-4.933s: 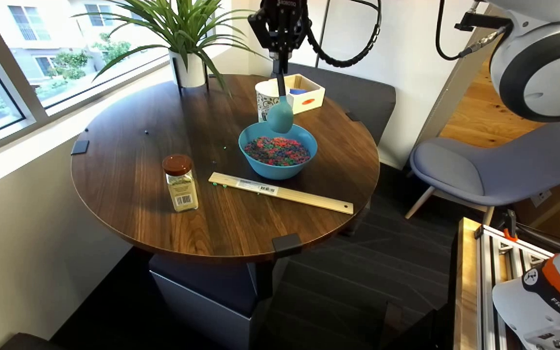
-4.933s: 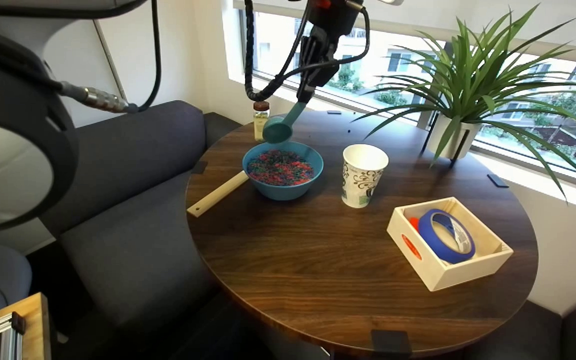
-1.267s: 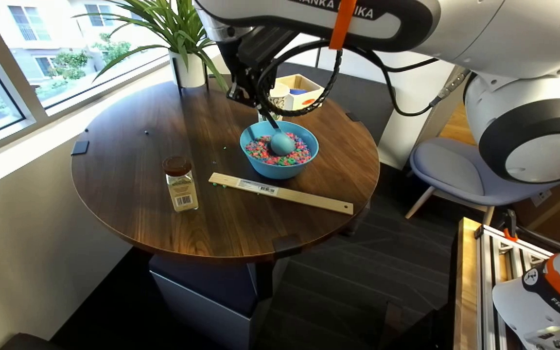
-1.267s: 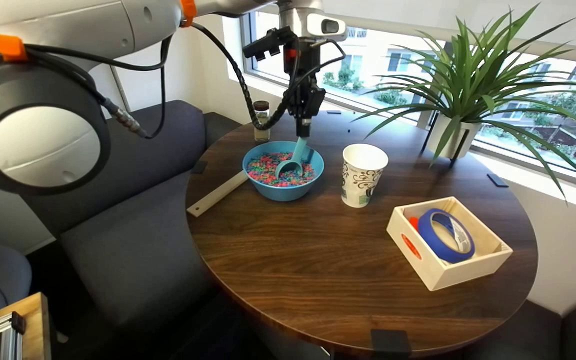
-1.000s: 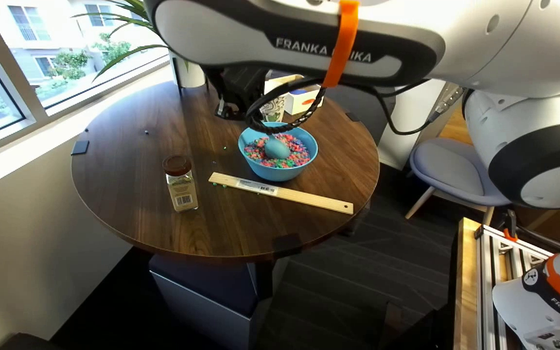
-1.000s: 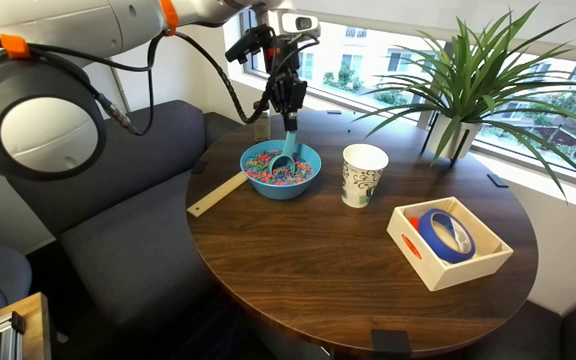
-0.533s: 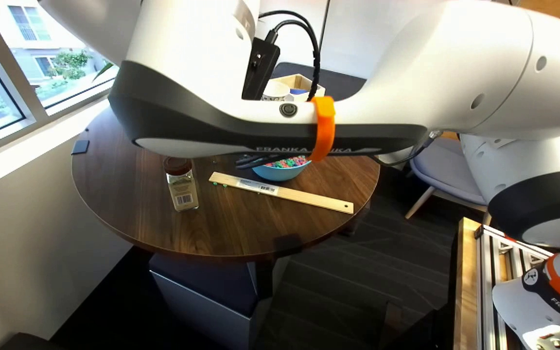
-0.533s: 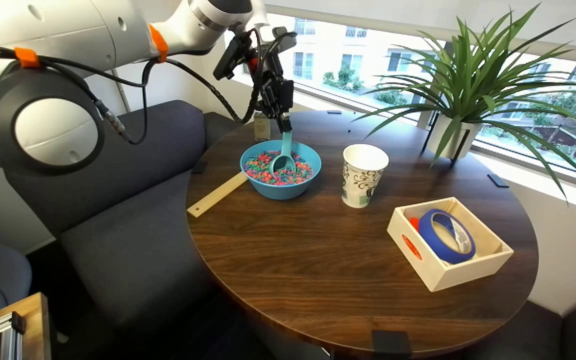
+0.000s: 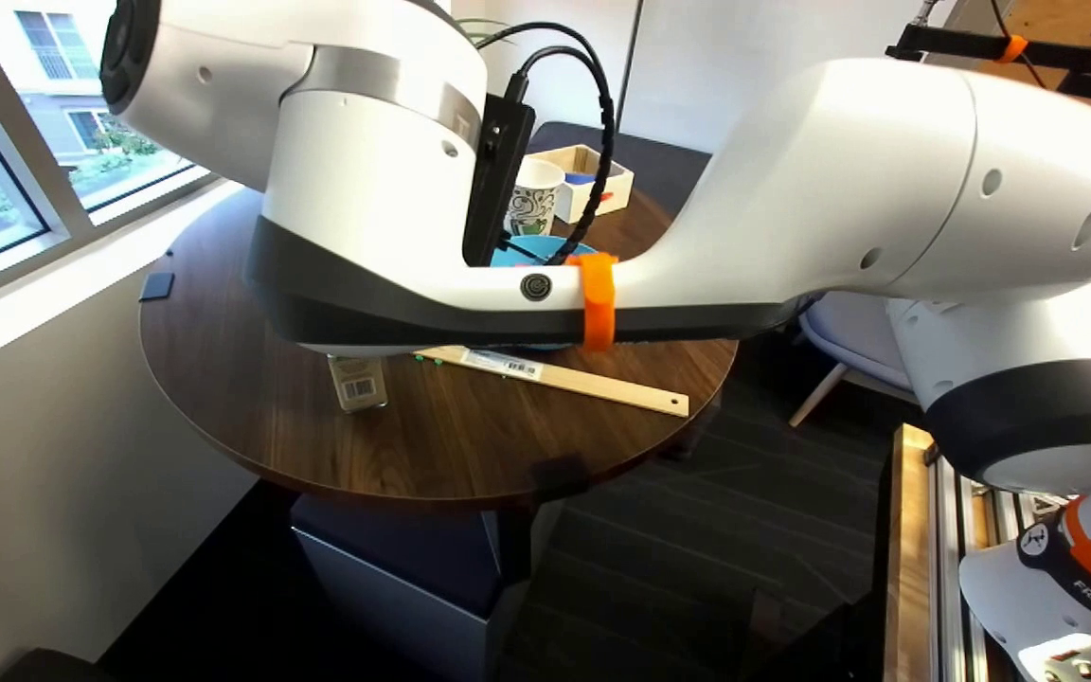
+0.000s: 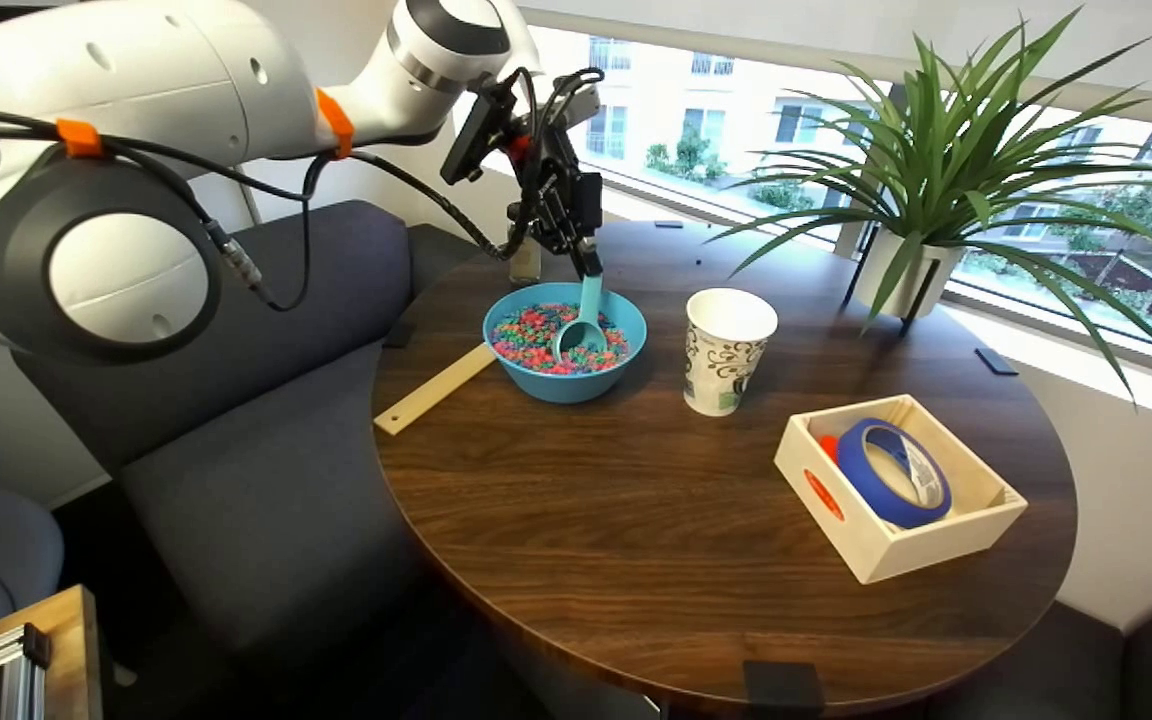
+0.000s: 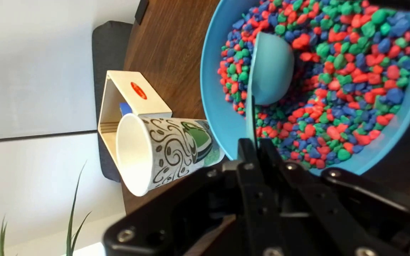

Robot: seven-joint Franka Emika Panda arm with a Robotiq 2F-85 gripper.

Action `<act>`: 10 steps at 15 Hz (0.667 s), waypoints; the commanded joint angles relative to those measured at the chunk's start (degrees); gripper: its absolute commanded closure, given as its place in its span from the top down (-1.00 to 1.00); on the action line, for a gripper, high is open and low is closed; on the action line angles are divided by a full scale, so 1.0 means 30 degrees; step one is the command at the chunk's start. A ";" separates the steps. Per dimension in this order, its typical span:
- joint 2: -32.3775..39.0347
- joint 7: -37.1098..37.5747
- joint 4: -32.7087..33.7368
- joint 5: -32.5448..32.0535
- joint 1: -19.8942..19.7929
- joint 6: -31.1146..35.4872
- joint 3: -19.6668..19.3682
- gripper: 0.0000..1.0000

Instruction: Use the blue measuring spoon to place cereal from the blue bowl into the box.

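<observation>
Your end effector (image 10: 587,263) grips the blue measuring spoon (image 11: 272,71) on one side of the cup (image 10: 721,352); the box (image 10: 847,533) lies on the other.

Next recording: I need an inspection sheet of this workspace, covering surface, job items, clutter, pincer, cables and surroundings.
Surface: round wooden table; a few green bits by the wooden stick.
Spoon: scoop tilted inside the bowl, at the cereal; load, if any, cannot be told.
Box: holds a roll of blue tape; no cereal seen in it.
Clutter: cup standing between bowl and box; jar, partly hidden.
Pincer: shut on the spoon's handle.
Cables: black cable hanging in a loop; no snag seen.
Surroundings: potted plant by the window; grey bench beside the table.
</observation>
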 commanded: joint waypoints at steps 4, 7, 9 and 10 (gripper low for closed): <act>0.0706 -0.1423 0.0441 -0.1386 0.0094 -0.0074 -0.0236 -0.93; 0.0097 -0.1397 -0.0109 -0.1412 0.0350 0.0004 -0.0148 -0.93; -0.0032 -0.1402 -0.0069 -0.1582 0.0529 0.0003 -0.0151 -0.93; -0.0083 -0.1402 -0.0058 -0.1660 0.0612 0.0009 -0.0139 -0.93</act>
